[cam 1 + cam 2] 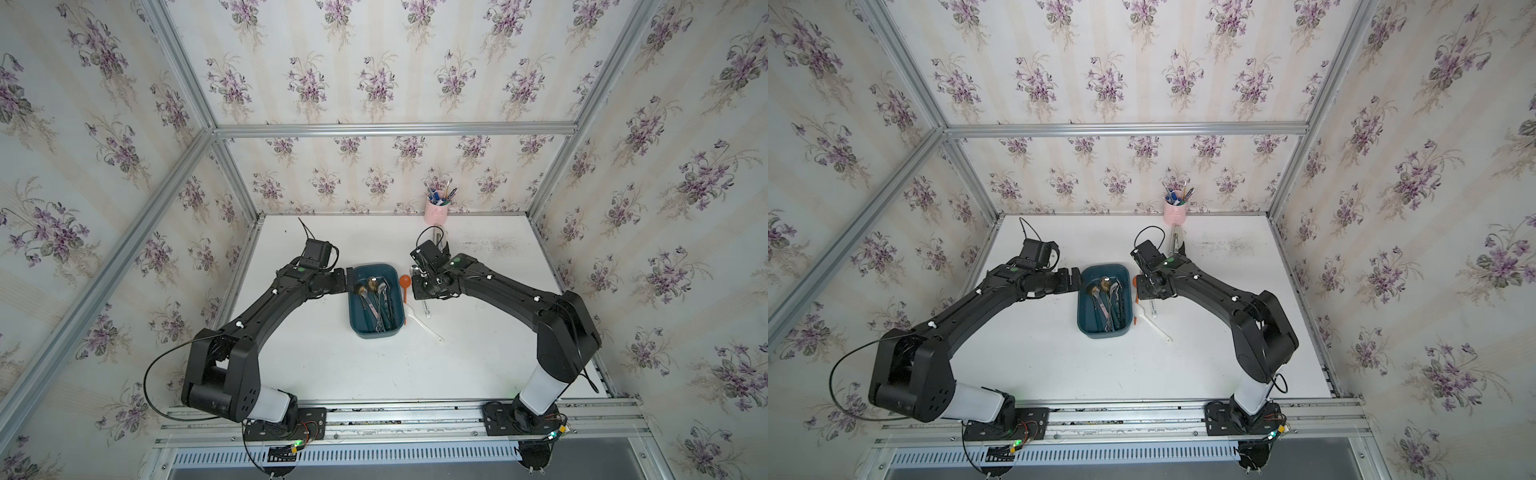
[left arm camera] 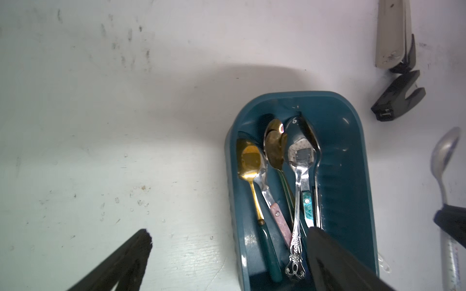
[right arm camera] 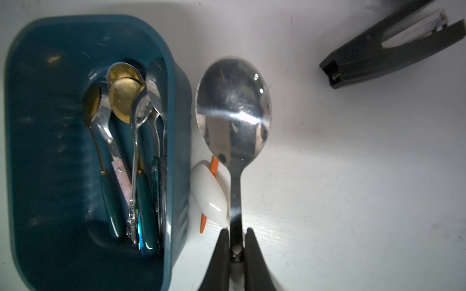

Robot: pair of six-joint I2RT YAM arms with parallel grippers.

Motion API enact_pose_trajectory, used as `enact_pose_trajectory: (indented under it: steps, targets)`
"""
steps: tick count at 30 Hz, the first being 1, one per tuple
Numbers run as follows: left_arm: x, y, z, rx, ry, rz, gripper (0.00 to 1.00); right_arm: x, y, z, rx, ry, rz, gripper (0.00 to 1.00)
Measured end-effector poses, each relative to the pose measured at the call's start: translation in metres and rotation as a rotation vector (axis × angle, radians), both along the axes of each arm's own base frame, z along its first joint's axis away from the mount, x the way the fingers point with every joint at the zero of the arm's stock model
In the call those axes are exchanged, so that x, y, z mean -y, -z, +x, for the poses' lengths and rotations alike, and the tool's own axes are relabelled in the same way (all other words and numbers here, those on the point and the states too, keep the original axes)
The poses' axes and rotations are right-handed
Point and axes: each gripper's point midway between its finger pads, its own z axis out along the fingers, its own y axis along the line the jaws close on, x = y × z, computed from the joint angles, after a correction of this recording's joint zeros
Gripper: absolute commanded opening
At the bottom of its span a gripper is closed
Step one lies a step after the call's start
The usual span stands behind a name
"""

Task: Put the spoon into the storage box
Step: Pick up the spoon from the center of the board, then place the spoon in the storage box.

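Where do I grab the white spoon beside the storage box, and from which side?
Pinch the white spoon at mid-handle from above, across its width. The handle lies clear on the table; its bowl overlaps the orange spoon beside the storage box.

Storage box (image 1: 376,333) hemmed in on both flanks, bench (image 1: 374,374) open in front.
On its right, the orange spoon (image 1: 405,281) and white spoon (image 1: 424,328) lie just beside the wall, and the right end effector (image 3: 237,234), clamped on the steel spoon (image 3: 233,105), hangs over them. The left end effector (image 1: 1074,279), jaws wide, crowds the left wall. A heap of spoons (image 2: 277,156) fills the box's middle. The pen cup (image 1: 436,212) stands at the back wall.
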Motion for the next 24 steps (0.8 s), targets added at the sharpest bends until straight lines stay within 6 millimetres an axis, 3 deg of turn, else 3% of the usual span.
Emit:
enact_pose_trajectory:
  steps: [5,10,18,24]
  targets:
    - [-0.009,0.01,-0.007,-0.031,-0.045,-0.066,1.0,-0.023,-0.029,0.01,0.029,-0.026,0.039,0.06]
    - [-0.024,0.021,-0.013,-0.057,-0.107,-0.121,1.0,-0.053,-0.036,0.004,0.022,-0.084,0.063,0.06]
    - [-0.026,0.024,-0.015,-0.071,-0.113,-0.188,1.0,-0.104,-0.012,-0.016,-0.026,-0.181,0.069,0.06]
    - [-0.026,0.028,-0.019,-0.09,-0.11,-0.219,1.0,-0.114,0.007,-0.021,-0.06,-0.188,0.072,0.06]
